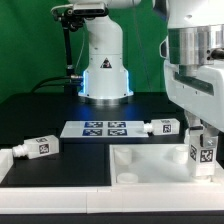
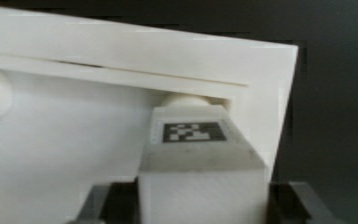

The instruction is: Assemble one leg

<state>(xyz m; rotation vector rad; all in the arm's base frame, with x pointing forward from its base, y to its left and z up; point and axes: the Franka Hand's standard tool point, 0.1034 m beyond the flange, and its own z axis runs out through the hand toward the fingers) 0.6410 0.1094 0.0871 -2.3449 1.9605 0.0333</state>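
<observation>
My gripper [image 1: 203,140] is shut on a leg [image 1: 203,152], a small white peg with a black-and-white tag, and holds it upright at the near right corner of the white tray-like frame [image 1: 150,165]. In the wrist view the leg [image 2: 197,150] runs from between my fingers [image 2: 108,202] toward a round socket in the frame's corner [image 2: 190,100]; its round tip meets the socket. Two more legs lie on the black table: one [image 1: 160,127] beside the marker board, one [image 1: 30,148] at the exterior view's left.
The marker board [image 1: 103,128] lies flat behind the frame. The robot base [image 1: 103,65] stands at the back with a cable to its left. The frame's raised rim [image 2: 140,60] borders the corner socket.
</observation>
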